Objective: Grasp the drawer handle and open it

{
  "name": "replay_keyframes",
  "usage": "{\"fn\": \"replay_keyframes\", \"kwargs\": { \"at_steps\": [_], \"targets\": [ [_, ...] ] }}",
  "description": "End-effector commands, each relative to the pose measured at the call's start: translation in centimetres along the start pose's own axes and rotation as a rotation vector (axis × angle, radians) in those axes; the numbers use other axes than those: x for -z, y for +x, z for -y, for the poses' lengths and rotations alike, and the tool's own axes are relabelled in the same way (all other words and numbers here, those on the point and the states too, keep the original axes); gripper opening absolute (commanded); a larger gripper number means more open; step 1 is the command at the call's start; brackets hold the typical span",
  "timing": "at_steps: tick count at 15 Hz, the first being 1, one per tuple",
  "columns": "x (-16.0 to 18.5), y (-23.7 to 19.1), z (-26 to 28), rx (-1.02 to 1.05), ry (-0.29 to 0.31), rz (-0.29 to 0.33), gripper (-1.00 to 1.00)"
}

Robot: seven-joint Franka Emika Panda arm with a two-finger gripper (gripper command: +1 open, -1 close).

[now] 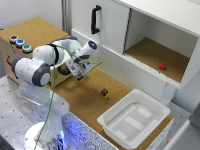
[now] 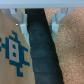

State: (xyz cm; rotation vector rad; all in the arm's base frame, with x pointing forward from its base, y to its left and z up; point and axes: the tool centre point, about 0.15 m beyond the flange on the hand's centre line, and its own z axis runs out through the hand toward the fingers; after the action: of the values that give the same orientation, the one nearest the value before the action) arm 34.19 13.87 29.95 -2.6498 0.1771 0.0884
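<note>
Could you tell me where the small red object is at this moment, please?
In the exterior view, the small red object sits on the cork floor of the open white cabinet compartment, toward the exterior view's right, above the white tray.

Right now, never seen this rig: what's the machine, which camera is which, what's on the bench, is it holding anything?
The machine is one white robot arm; its gripper is at the front of a cork-brown box with three coloured buttons on top. The larger picture comes from a camera off the arm; the small blurry one from a camera on its wrist. There, a dark drawer handle runs between the two pale fingers; whether they are clamped on it cannot be told. On the cork surface: a small dark ball and a white tray. Behind is a white cabinet with a small red object inside.
</note>
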Motion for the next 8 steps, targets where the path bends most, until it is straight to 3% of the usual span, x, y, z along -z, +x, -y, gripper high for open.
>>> {"fn": "replay_keyframes", "kwargs": {
  "at_steps": [1,8],
  "targets": [
    [0.5,0.6,-2.1,0.034,-0.079,-0.011,1.0],
    [4.0,-0.1,-1.2,0.065,-0.105,-0.091,1.0]
  ]
}}
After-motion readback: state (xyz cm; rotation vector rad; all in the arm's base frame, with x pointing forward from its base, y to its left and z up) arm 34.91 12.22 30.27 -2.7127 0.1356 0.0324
